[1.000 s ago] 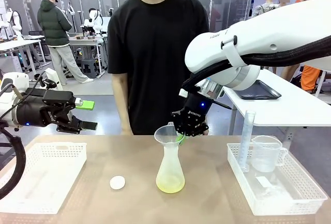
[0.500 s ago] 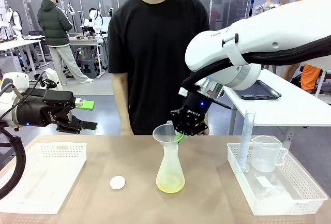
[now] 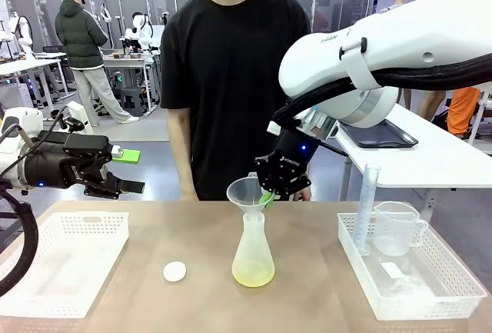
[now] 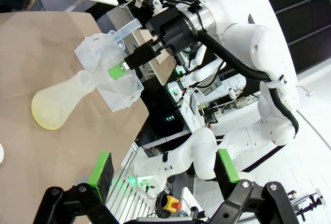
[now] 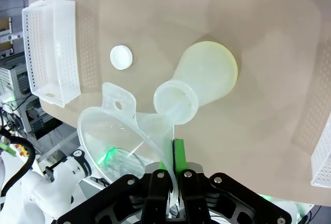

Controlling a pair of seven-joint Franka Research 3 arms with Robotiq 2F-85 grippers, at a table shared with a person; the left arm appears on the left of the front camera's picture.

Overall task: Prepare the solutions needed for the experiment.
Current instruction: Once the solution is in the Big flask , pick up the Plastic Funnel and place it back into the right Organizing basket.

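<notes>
A translucent conical flask (image 3: 252, 250) stands mid-table with the solutions (image 3: 252, 275), a shallow pale yellow-green layer, in its base. My right gripper (image 3: 269, 197) is shut on the rim of a clear plastic funnel (image 3: 244, 192), held tilted in the flask's neck. In the right wrist view the funnel (image 5: 115, 137) sits between my right gripper's (image 5: 173, 158) jaws, its spout tip inside the neck of the flask (image 5: 207, 74). My left gripper (image 3: 132, 171) hangs open above the table's left side with nothing in it. The left wrist view looks past my open left gripper (image 4: 163, 168) at the flask (image 4: 62, 100).
A small white stopper disc (image 3: 174, 271) lies left of the flask. A white basket (image 3: 69, 248) sits at the left. Another basket (image 3: 430, 294) at the right holds a measuring cylinder (image 3: 369, 202) and a beaker (image 3: 396, 229). A person (image 3: 231, 79) stands at the far side.
My right gripper has risen a little with the funnel, drawing its spout up in the flask's neck. The left arm has not moved.
</notes>
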